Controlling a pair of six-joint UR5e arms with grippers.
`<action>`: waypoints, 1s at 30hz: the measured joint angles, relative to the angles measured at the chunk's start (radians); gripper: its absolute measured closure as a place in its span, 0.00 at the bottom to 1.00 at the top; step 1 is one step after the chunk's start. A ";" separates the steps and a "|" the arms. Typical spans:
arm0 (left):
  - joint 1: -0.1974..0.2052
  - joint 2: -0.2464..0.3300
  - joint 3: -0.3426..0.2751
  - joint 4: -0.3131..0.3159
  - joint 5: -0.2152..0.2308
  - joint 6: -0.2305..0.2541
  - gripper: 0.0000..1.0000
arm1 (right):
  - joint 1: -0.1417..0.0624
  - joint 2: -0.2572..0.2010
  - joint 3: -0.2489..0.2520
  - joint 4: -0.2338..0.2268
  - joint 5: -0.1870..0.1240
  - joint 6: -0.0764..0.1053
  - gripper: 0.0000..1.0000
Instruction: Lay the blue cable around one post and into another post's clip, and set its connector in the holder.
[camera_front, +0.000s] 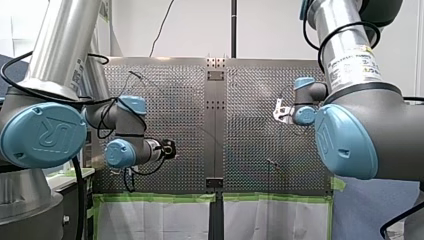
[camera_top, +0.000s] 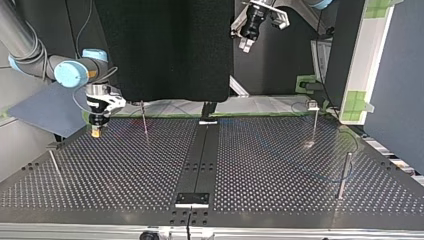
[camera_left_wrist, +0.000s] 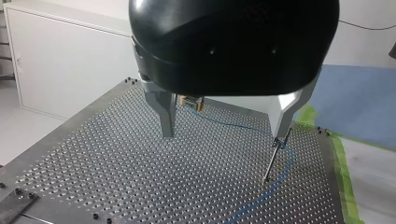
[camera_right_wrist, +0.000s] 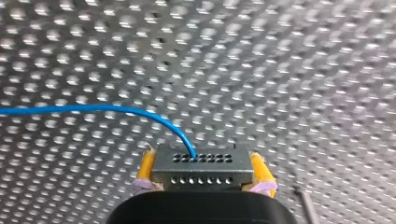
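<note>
Presently my right gripper (camera_right_wrist: 202, 164) is clenched on the connector (camera_right_wrist: 201, 176), high over the perforated table (camera_right_wrist: 289, 70), with the blue cable (camera_right_wrist: 93, 108) trailing off beside it. My left gripper (camera_left_wrist: 224, 134) hangs raised, released and empty. Recommend a level carry, a slack cable, and a firm grip until the connector seats

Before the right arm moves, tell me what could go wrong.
1. The right gripper pinches the connector only by its ends; a tug from the blue cable could twist it or pull it loose.
2. The cable lies slack close by a thin post; pulling may snag it there or bend the post.
3. The left gripper hangs open, holding nothing, so nothing controls the slack.
</note>
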 joint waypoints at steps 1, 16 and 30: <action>0.000 0.000 0.000 0.000 0.000 0.000 0.00 | -0.002 -0.008 0.001 0.001 0.000 0.000 1.00; 0.000 0.000 0.001 -0.001 -0.002 -0.001 0.00 | -0.042 -0.105 0.038 -0.006 -0.002 -0.014 1.00; 0.000 0.000 0.001 -0.010 0.001 0.000 0.00 | -0.093 -0.103 0.041 -0.001 -0.042 0.002 1.00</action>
